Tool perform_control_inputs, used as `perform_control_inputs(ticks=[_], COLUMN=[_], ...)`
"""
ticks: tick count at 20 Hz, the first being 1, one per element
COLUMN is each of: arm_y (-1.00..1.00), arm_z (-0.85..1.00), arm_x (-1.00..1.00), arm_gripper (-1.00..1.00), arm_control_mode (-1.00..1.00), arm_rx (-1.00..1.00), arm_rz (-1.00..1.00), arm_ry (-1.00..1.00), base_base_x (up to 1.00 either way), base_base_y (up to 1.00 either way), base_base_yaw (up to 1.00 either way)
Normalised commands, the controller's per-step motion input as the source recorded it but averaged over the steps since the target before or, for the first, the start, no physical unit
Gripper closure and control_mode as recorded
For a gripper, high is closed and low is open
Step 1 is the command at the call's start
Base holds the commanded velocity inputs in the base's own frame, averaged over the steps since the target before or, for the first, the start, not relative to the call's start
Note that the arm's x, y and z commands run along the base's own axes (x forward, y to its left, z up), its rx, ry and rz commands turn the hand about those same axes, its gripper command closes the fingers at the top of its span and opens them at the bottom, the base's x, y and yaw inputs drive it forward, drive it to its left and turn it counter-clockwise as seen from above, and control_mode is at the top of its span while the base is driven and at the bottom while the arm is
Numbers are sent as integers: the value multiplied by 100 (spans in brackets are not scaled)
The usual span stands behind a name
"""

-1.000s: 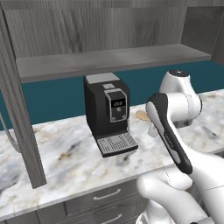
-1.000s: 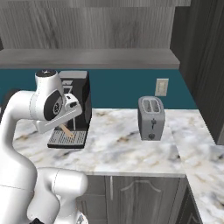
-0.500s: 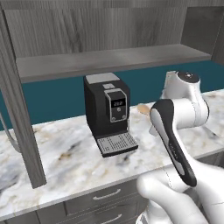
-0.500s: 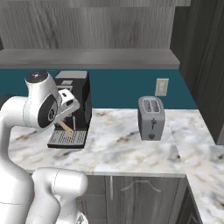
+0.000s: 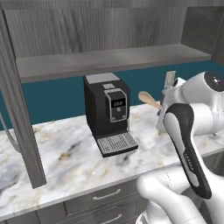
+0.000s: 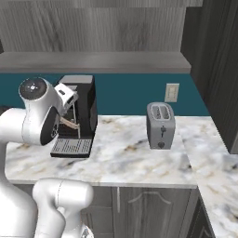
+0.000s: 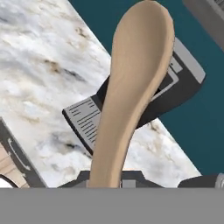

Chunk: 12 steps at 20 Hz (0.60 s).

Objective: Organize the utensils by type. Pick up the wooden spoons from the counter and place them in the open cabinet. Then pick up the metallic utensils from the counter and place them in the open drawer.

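My gripper (image 7: 111, 178) is shut on the handle of a light tan wooden spoon (image 7: 131, 87), whose oval bowl points away from the hand. In the left base view the wooden spoon (image 5: 150, 100) hangs in the air above the marble counter (image 5: 65, 153), to the right of the coffee machine, with the gripper (image 5: 164, 105) at its handle end. In the right base view the spoon (image 6: 69, 123) is level with the front of the machine, held by the gripper (image 6: 64, 116). The open cabinet's grey shelf (image 5: 109, 61) runs above it. The metallic utensils and the open drawer are out of view.
A black coffee machine (image 5: 109, 111) stands on the counter under the shelf, close to the spoon. A silver toaster (image 6: 160, 125) stands to the right by the teal wall. A grey cabinet side panel (image 5: 19, 122) hangs down at the left.
The arm has lifted the spoon higher above the counter, and the hand has risen towards the shelf. The grip on the spoon is unchanged.
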Motion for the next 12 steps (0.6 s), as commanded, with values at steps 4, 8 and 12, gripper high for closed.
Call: perform_control_inputs(ticks=[4, 8, 12], arm_y=[9, 14, 23], arm_z=[55, 47, 51], arm_x=[0, 0, 2], arm_gripper=[100, 100, 100], arm_control_mode=[-100, -100, -100], arm_rx=[-12, -19, -18], arm_rz=[32, 27, 23], arm_ry=[-22, -23, -3], base_base_x=[0, 0, 0], base_base_y=[0, 0, 0], base_base_yaw=[0, 0, 0])
